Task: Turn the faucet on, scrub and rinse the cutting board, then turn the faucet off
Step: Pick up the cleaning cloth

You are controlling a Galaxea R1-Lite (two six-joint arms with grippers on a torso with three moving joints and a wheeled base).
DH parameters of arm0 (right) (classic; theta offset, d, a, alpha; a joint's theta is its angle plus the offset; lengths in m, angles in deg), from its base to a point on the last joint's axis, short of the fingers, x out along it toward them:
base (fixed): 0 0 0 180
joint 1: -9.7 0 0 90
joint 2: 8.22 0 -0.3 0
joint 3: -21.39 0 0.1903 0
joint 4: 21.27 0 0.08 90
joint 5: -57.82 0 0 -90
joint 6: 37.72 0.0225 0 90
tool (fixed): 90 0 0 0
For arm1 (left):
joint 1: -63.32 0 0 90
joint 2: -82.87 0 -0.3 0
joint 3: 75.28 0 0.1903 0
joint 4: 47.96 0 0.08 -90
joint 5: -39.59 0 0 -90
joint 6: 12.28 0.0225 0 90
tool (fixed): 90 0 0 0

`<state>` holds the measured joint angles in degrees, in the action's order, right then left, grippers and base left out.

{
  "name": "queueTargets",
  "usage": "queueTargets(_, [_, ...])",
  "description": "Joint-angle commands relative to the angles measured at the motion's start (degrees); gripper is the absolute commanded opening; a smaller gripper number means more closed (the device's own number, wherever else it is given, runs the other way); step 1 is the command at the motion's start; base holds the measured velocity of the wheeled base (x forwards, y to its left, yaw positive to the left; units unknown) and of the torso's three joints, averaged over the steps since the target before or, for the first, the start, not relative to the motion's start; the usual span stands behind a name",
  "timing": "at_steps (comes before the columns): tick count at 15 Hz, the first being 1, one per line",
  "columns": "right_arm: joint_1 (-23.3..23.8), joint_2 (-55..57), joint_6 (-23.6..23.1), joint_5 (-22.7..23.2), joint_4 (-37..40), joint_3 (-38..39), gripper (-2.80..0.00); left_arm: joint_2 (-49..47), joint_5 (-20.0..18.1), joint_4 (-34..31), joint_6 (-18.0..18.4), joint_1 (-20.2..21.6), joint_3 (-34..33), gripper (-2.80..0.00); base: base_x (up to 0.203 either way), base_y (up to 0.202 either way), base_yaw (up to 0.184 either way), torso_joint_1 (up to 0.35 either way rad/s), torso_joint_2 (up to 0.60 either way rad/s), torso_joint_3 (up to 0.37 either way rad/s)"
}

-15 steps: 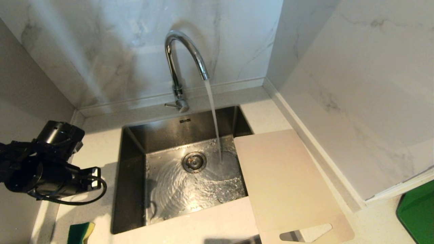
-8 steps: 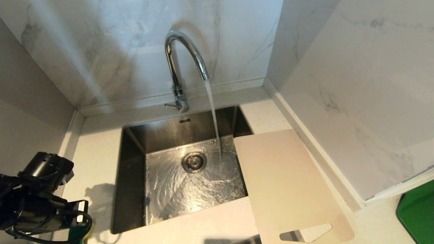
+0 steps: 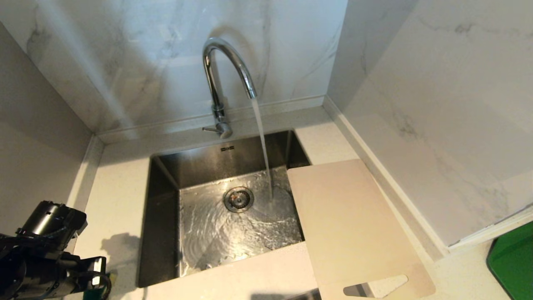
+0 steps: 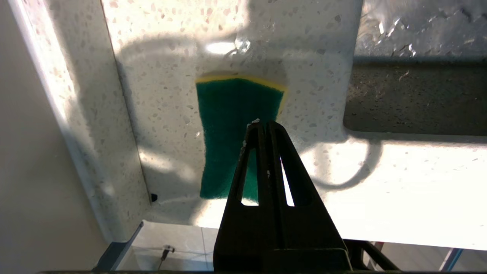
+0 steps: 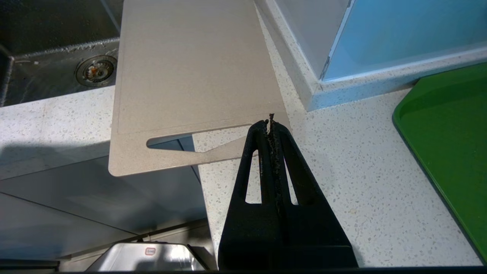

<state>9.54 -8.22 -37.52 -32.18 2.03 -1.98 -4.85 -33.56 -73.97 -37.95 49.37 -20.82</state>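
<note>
At the far left, the left gripper (image 4: 262, 123) hangs low over the pale speckled stone surface (image 3: 120, 183) beside the sink, its 2 black fingers (image 4: 283, 152) pressed together with nothing between them. Just beneath and beyond its tip lies a rectangular green scrubbing sponge with a yellow foam edge (image 4: 232, 129), flat on the surface and apart from the fingers; in the head view only a sliver of it shows under the arm at the bottom edge. To the right sits the square stainless steel sink (image 3: 166, 175), its floor rippling with water around the round drain (image 3: 238, 199). Behind it stands the tall shiny chrome gooseneck faucet (image 3: 227, 62), its small lever (image 3: 210, 129) pointing left at the base, with a stream of water (image 3: 262, 146) falling from the spout into the basin right of the drain. Further right, the large thin pale beige rectangular cutting board (image 3: 349, 221) lies flat, its far left corner overhanging the sink and its angled handle slot at the near end jutting past the surface's front edge. The right gripper (image 5: 271, 121) hovers near that handle end, fingers shut and empty. At the far right rests a flat green slab (image 3: 514, 262).
</note>
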Motion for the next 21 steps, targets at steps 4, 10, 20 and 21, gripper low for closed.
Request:
queueTargets(4, [0.0,0.0,0.0,0.0,0.0,0.0,-2.8,-1.8,-1.3,0.3,-1.0,1.3,-1.4,-2.8,0.0,0.0,0.0,0.0,0.0,0.0])
queueTargets(10, [0.0,0.0,0.0,0.0,0.0,0.0,-2.8,-1.0,-1.1,2.2,-3.7,1.3,-1.6,0.0,0.0,0.0,0.0,0.0,0.0,0.0])
queueTargets(20, [0.0,0.0,0.0,0.0,0.0,0.0,-2.8,-4.3,-3.9,7.7,-4.4,4.4,-4.5,0.0,0.0,0.0,0.0,0.0,0.0,0.0])
queueTargets(21, [0.0,0.0,0.0,0.0,0.0,0.0,-2.8,-4.6,-4.0,7.9,-4.5,4.4,-4.4,0.0,0.0,0.0,0.0,0.0,0.0,0.0])
